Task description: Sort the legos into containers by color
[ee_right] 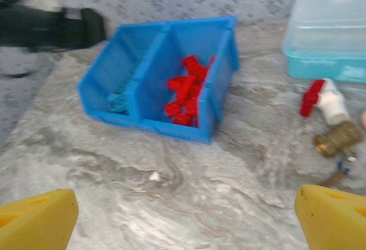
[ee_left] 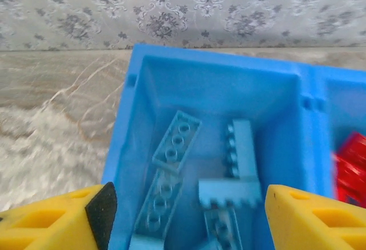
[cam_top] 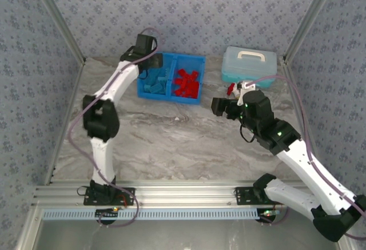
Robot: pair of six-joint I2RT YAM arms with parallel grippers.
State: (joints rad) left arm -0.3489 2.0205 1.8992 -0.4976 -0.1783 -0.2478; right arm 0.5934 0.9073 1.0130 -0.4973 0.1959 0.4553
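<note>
Bin (cam_top: pixel 169 97) at far side of table (cam_top: pixel 171 141): blue legos (ee_left: pixel 177 141) heaped in left compartment (ee_left: pixel 217 84), red legos (ee_right: pixel 186 92) in right. Left gripper (ee_left: pixel 186 204) above blue side, jaws spread wide, nothing between. Right gripper (ee_right: pixel 186 204) over marble, well short of bin, jaws likewise parted, empty.

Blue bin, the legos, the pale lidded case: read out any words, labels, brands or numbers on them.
None can be read.
Blue bin: plain walls, no text.
Legos: studs only; any lettering too small to tell.
Pale lidded case: blurred, no label seen.
</note>
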